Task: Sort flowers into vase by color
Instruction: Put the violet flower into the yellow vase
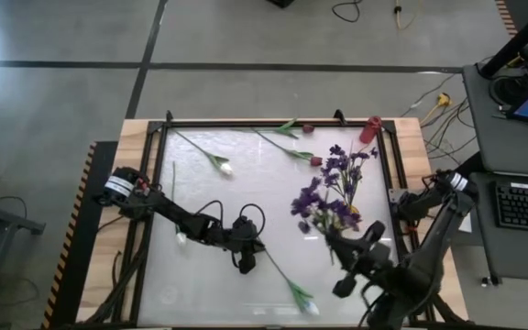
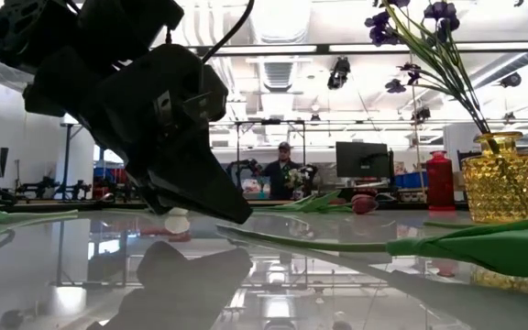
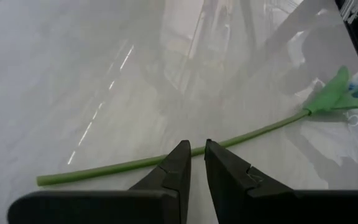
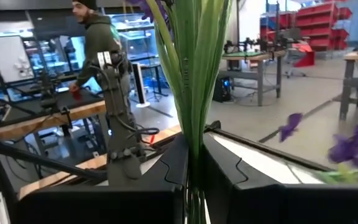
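High: left gripper point(image 1: 247, 266) low at a white tulip's point(image 1: 306, 303) stem end; right gripper point(image 1: 335, 240) clenched on the purple sprays point(image 1: 330, 188).

Low: yellow vase point(image 2: 503, 187) stands right.

Left wrist: jaws nearly closed, straddling the stem point(image 3: 166, 160). Judgement: seat stem fully between fingers before lifting.

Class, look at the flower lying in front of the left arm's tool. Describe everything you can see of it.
The flower is artificial, plastic-looking, with a thin, long green stem lying flat on the glossy white table. At its far end a green leaf flares out beside a white bud, near the table's front edge. The left tool is nearly closed directly over the stem; whether it grips is unclear.
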